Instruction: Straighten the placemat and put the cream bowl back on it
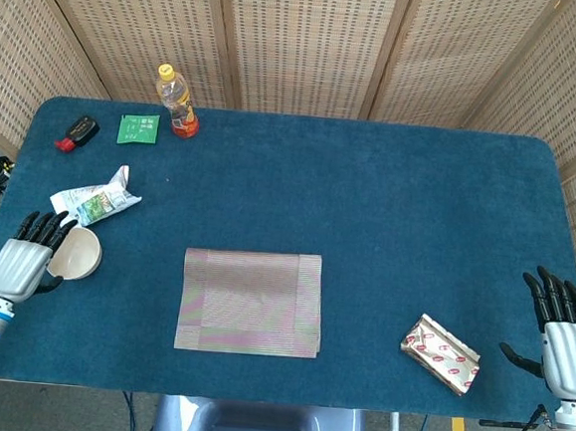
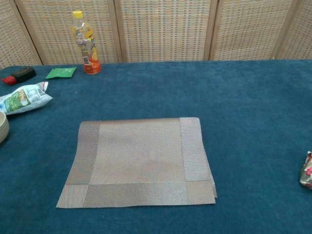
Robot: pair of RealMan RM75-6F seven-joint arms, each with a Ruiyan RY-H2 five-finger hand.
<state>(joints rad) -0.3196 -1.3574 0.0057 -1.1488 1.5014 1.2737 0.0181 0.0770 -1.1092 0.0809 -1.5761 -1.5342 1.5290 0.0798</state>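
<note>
- Head view: right hand (image 1: 565, 347) hangs at the table's near right corner, fingers spread, holding nothing, near a red-and-silver wrapper (image 1: 441, 353).
- Placemat (image 2: 138, 161), a thin woven sheet, lies flat and roughly square to the near edge at table centre; likely light and floppy, best nudged by its corners.
- Left hand (image 1: 21, 260) is lifting away from the cream bowl (image 1: 76, 253) at the left edge, fingers extended; it is not gripping the rim. The bowl looks rigid, smooth, probably breakable — take it by the rim.
- Beyond: snack bag (image 1: 95, 198), bottle (image 1: 177, 100).
</note>
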